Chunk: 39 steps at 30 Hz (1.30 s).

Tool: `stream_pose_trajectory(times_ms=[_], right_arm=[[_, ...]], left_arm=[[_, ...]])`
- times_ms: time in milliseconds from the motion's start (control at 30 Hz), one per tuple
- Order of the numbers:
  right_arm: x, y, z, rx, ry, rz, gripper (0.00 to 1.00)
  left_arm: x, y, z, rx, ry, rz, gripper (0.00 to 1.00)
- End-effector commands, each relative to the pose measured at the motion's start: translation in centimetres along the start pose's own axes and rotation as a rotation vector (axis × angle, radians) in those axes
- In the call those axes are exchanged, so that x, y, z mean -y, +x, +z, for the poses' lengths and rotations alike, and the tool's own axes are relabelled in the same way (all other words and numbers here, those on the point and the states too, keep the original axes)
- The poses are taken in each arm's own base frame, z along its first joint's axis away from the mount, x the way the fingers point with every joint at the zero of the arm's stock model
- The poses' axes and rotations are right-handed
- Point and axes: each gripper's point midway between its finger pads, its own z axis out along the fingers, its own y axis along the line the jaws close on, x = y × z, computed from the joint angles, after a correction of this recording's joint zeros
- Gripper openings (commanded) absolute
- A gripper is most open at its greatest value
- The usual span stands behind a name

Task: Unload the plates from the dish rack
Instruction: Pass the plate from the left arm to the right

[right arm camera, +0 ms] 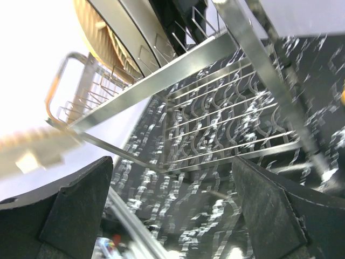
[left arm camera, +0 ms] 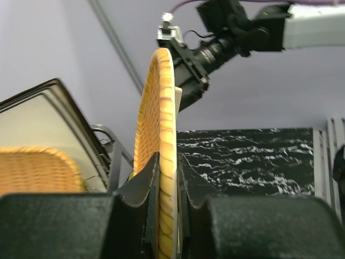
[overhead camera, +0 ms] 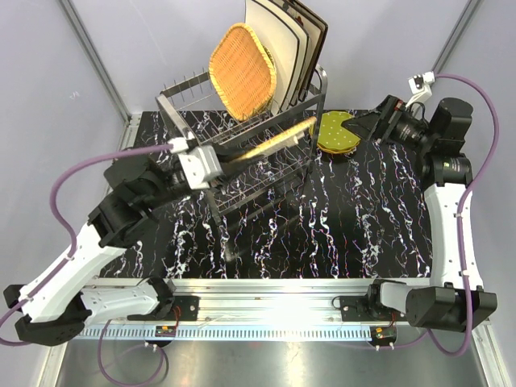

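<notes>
In front of the dish rack (overhead camera: 322,87): my left gripper (overhead camera: 230,159) is clamped on the rim of a wicker plate (overhead camera: 278,139), which is turned edge-on and slants across the rack's front, above its lower tier. In the rack: a second wicker plate (overhead camera: 242,71) leans upright in the top tier, with the cream square plates (overhead camera: 278,44) standing just behind it. Right of the rack: a green dotted plate (overhead camera: 332,131) lies flat on the black marbled table (overhead camera: 363,218) just beside the frame, and my right gripper (overhead camera: 356,122) hangs at that plate's far side, jaws spread wide and holding nothing.
</notes>
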Motion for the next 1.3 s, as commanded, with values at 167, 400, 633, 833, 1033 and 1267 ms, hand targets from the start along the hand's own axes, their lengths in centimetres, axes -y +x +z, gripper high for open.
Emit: stream_pose_trajectory(times_ms=[167, 400, 633, 833, 1033, 1267], right_arm=[[-2.1, 0.5, -1.1, 0.049, -0.007, 0.212, 1.00], [-0.8, 3.4, -0.9, -0.019, 0.006, 0.310, 1.00], [-0.1, 6.9, -0.8, -0.089, 0.010, 0.426, 1.00], [-0.2, 9.8, -0.4, -0.147, 0.006, 0.499, 1.00], [0.4, 11.7, 0.0, -0.192, 0.018, 0.563, 0.98], [-0.7, 12.5, 0.9, -0.226, -0.020, 0.563, 0.92]], left_arm=[[3.8, 0.4, 0.7, 0.061, 0.144, 0.273, 0.00], [6.7, 6.9, 2.2, -0.105, 0.209, 0.436, 0.00], [7.2, 10.7, 2.9, -0.190, 0.178, 0.616, 0.00], [7.3, 12.5, 3.7, -0.218, 0.142, 0.720, 0.00], [7.1, 13.4, 4.5, -0.223, 0.075, 0.777, 0.00], [7.3, 14.5, 5.7, -0.236, 0.061, 0.809, 0.00]])
